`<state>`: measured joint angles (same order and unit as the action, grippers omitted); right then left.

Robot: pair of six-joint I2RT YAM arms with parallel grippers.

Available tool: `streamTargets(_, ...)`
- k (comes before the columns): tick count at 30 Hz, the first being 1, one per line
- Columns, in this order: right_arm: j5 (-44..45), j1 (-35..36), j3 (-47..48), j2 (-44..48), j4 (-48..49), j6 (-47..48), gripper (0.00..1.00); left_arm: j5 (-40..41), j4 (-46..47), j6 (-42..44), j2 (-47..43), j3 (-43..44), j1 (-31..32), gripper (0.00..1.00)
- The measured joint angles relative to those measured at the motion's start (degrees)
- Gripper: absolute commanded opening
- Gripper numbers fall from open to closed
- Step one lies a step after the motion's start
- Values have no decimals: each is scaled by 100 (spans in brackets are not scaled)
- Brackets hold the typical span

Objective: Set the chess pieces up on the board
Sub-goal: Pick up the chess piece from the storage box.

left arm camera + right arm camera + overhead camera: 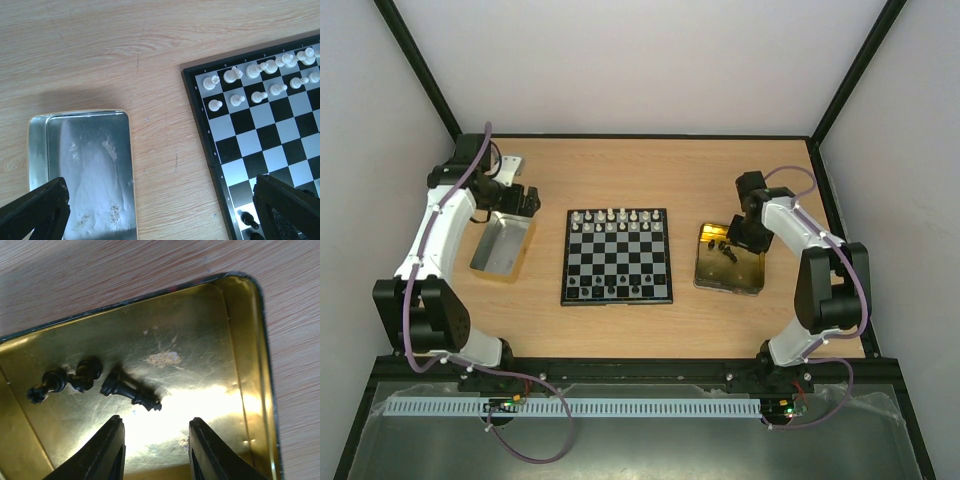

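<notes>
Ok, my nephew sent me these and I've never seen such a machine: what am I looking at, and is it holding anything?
These are two robot arms bolted to a wooden table. The wide picture looks down from above and behind them. The other two come from a small camera on each wrist, so the dark prongs at the bottom are that arm's own fingers.

Between the arms lies a chess board, with white pieces lined up on its far rows and some black pieces on its near side. The left end effector hangs open near a silver tray. The right end effector is open above a gold tray, where a few loose black pieces lie on their sides. Neither holds anything.
</notes>
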<state>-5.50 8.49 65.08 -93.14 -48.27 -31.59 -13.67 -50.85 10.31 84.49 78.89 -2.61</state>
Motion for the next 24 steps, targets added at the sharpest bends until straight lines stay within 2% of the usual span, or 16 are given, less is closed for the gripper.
streamTargets(5, 332, -2, 0, 50, -9, 216, 35, -136, -66, 337, 341, 74, 15, 100)
streamTargets(8, 142, -2, -68, 238, 17, 256, 35, -175, -87, 638, 675, 234, 24, 100)
streamTargets(12, -63, -2, -114, 463, 55, 376, 35, -249, -122, 881, 721, 332, 33, 99)
streamTargets(24, -133, -2, -286, 304, 138, 584, 36, -483, -249, 1488, 721, 367, 35, 99)
